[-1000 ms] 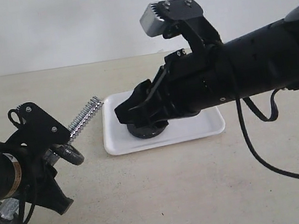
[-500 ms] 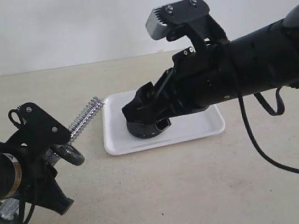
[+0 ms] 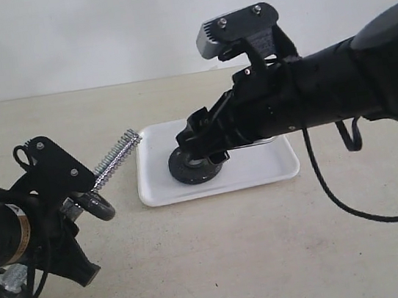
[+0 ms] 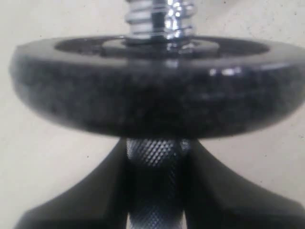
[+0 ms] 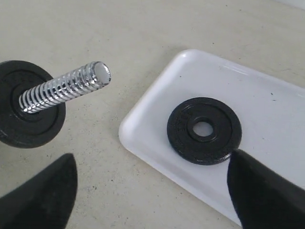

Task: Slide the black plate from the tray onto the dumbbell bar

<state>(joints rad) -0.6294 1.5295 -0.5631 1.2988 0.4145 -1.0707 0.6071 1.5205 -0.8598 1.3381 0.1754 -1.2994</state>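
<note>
One plate [image 5: 204, 130] lies flat on the tray [image 5: 281, 109], near the tray end that faces the bar [image 5: 64, 88]. The right gripper [image 5: 150, 164] hangs well above it, fingers spread wide and holding nothing. One fingertip [image 5: 252, 186] overlaps the plate's rim in the wrist view, but does not touch it. The left gripper [image 4: 155, 195] is clamped on the bar's knurled middle, holding it tilted with the threaded end toward the tray. A second disc [image 4: 157, 86] sits on the bar between grip and thread.

The black plate [image 5: 183, 134] is matte, the tray [image 5: 267, 102] plain white, the dumbbell bar [image 5: 64, 88] chrome with ribbed threads.
</note>
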